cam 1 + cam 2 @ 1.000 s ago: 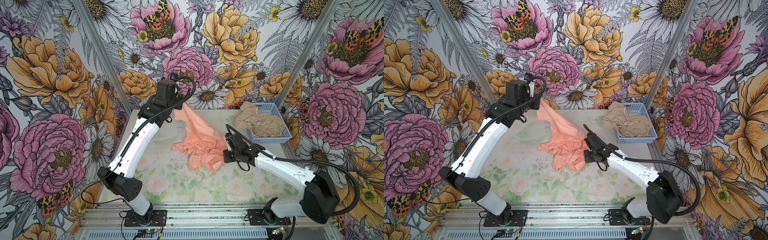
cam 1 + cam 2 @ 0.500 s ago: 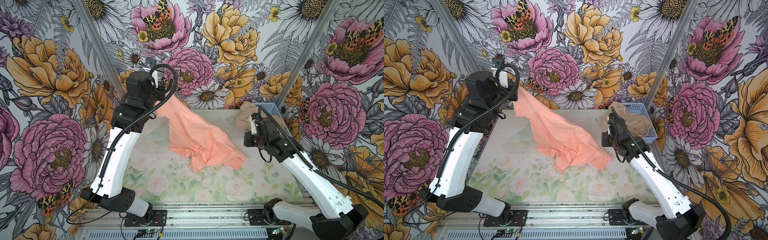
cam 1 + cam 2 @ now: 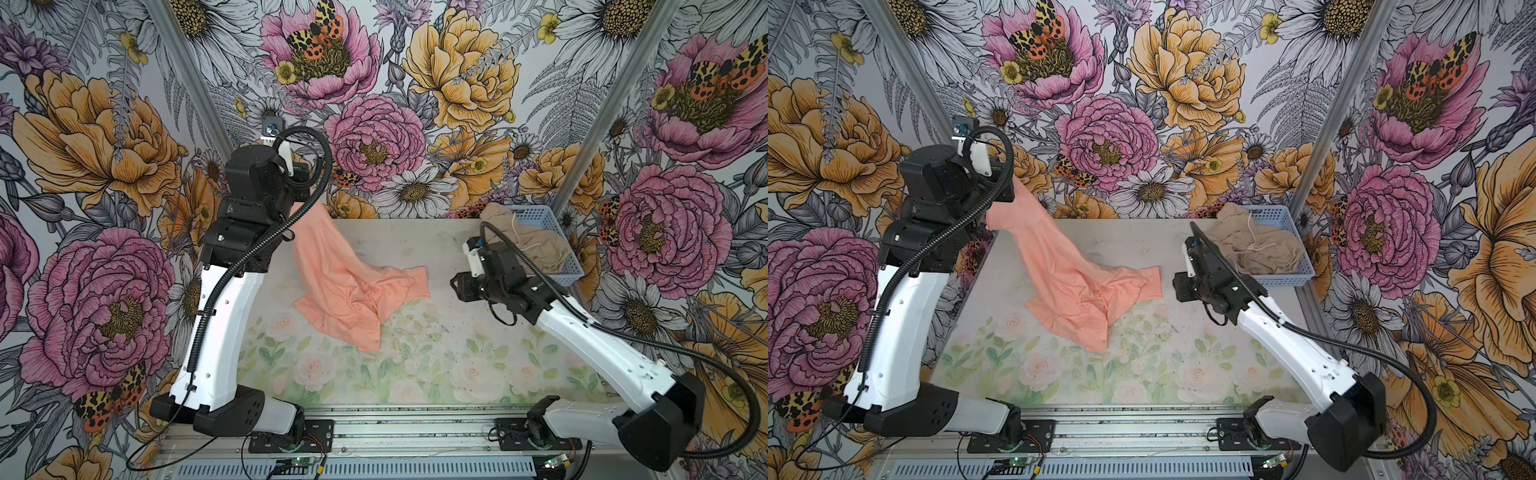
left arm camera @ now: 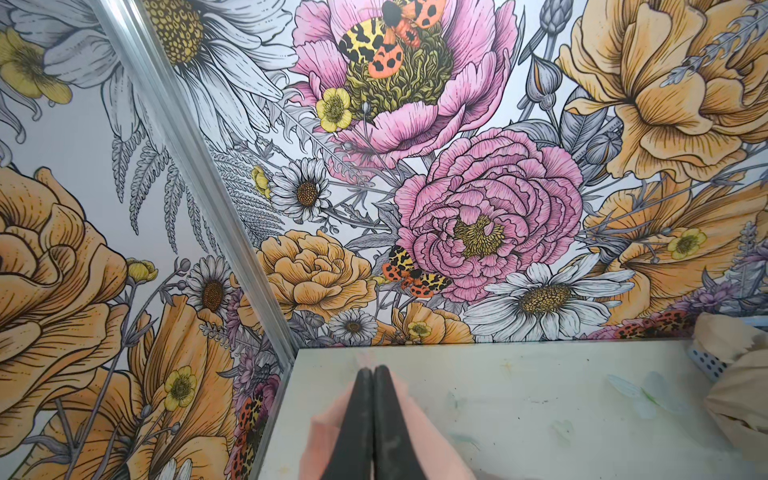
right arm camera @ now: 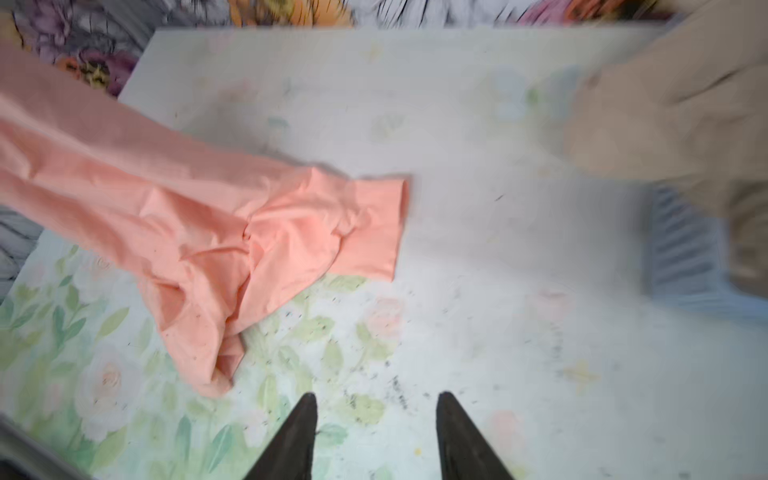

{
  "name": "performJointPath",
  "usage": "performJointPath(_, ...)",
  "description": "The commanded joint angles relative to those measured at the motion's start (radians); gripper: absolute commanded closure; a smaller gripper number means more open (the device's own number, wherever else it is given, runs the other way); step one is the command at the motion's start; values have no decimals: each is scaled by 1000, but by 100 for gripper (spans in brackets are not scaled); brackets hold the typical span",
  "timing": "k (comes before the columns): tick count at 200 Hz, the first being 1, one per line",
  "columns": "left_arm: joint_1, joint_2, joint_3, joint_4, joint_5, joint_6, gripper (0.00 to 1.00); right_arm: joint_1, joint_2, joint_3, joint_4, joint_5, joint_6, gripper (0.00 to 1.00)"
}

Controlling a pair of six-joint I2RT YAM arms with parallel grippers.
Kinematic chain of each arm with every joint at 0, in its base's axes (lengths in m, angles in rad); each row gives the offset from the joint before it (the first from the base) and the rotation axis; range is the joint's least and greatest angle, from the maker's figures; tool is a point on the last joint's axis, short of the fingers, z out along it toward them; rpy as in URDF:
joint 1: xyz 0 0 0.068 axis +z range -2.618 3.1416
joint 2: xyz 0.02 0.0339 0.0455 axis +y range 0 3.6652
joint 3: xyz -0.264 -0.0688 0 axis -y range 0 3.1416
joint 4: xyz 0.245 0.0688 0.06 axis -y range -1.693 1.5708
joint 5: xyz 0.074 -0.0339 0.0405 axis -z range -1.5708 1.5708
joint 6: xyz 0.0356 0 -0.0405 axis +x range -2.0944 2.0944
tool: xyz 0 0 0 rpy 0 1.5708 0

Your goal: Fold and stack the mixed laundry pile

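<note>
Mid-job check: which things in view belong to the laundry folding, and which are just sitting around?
Part of the job:
- peach T-shirt, one end pinched in the shut left gripper
- beige drawstring garment, heaped up, not gripped
- right gripper, open, holding nothing

Just lying about:
- light blue perforated basket under the beige garment
- floral table

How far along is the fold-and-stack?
Done: nothing folded or stacked. In hand: the left gripper is shut on an edge of the peach T-shirt, holding it up while the rest lies crumpled on the table; the right gripper is open and empty. Left: fold the shirt, take the beige garment from the blue basket, fold it, stack both.
</note>
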Motion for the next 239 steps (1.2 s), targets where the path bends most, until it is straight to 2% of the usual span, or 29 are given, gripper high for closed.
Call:
performJointPath(1,3,-28,-45,33,33,-37,100,126,123,-7,218,-82,66,43)
performJointPath(23,-1,-43,-95,34,35,-48,100,218,296,59,276,-124,74,39)
performJointPath(48,0,-66,-147,42,32,-59,100,262,451,147,274,-193,77,37)
performJointPath(114,10,-93,-168,44,16,-56,100,291,652,293,222,-252,60,37)
performJointPath(121,10,-94,-167,43,16,-58,100,291,668,306,220,-259,59,41)
performJointPath(132,10,-94,-167,44,18,-61,100,289,692,328,214,-275,63,53)
performJointPath(147,10,-95,-171,43,18,-67,100,290,706,345,204,-291,59,64)
performJointPath(175,14,-103,-178,43,8,-67,100,280,685,328,196,-298,59,100)
performJointPath(220,40,-122,-138,43,-37,-41,100,200,482,246,153,-273,31,100)
performJointPath(239,72,-132,-109,41,-38,-39,100,87,364,253,80,-251,-10,100)
